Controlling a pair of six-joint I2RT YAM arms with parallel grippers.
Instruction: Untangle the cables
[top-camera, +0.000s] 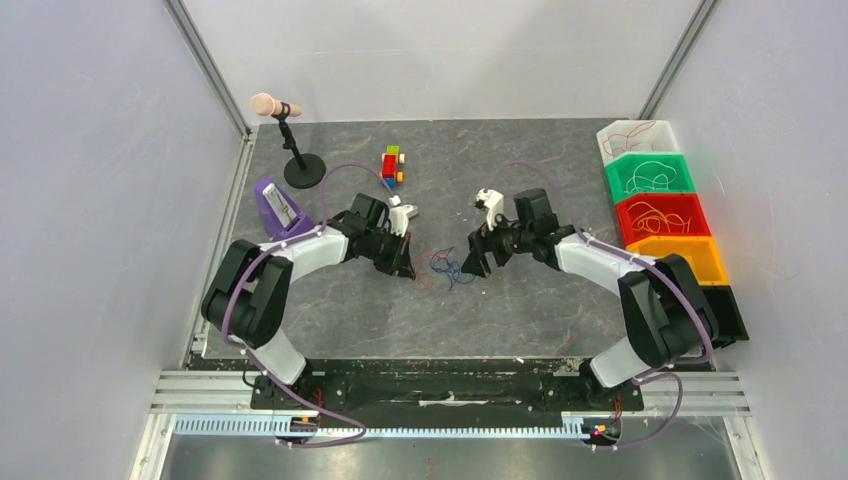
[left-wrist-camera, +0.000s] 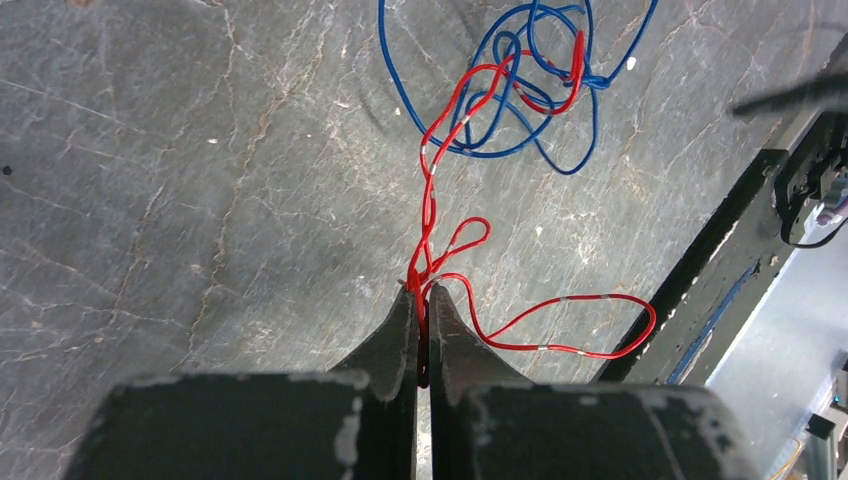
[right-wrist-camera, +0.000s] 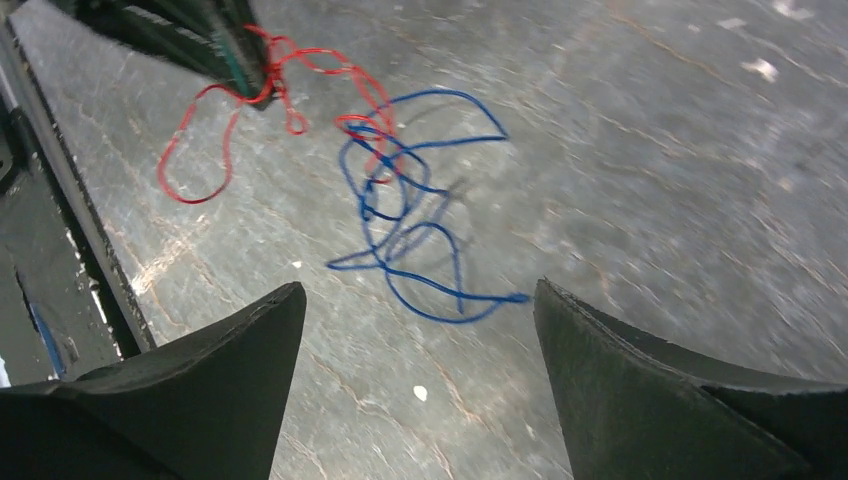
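Left gripper (left-wrist-camera: 421, 300) pinches the thin red wire (left-wrist-camera: 430, 200), which runs into a tangle with the thin blue wire (right-wrist-camera: 405, 190) on the grey stone counter (left-wrist-camera: 150, 200). Beyond, the right gripper (right-wrist-camera: 420, 288) gapes, empty. Pull now and the unpinned knot may tighten.

You've got a grey marbled table (top-camera: 330, 310): red-blue cables (top-camera: 447, 268) centre, mic stand (top-camera: 303, 172) upper left, coloured blocks (top-camera: 391, 166) upper centre, bins (top-camera: 680, 258) right.

Your top camera looks down from behind the black-and-white arms (top-camera: 300, 252); both wrist cameras sit low, close, facing each other; all share the thin red-and-blue wire tangle (top-camera: 447, 268).
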